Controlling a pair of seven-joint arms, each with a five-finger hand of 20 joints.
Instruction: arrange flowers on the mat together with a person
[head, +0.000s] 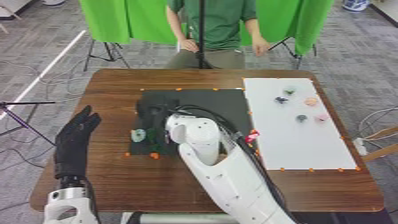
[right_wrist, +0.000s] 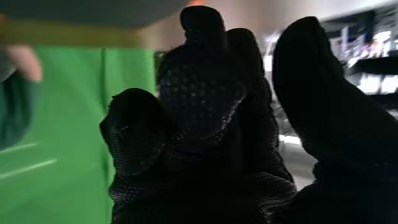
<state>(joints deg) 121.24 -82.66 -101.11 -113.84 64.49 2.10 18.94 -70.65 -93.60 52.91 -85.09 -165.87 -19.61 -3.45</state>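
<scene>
In the head view my right hand is over the left part of the black mat, dark against it. The right wrist view shows the right hand closed, its fingers curled in toward the thumb. My left hand, open with straight fingers, is at the table's left side. A pale green flower lies on the mat's left edge, with dark green leaves beside it. Near the mat's right edge is a red tag on my right arm's cable. Several small flowers, among them a peach one, rest on the white sheet.
The white sheet covers the table's right part, against the mat. Small orange pieces dot the borders of mat and sheet. My right forearm crosses the brown table from the front edge. A green curtain hangs beyond.
</scene>
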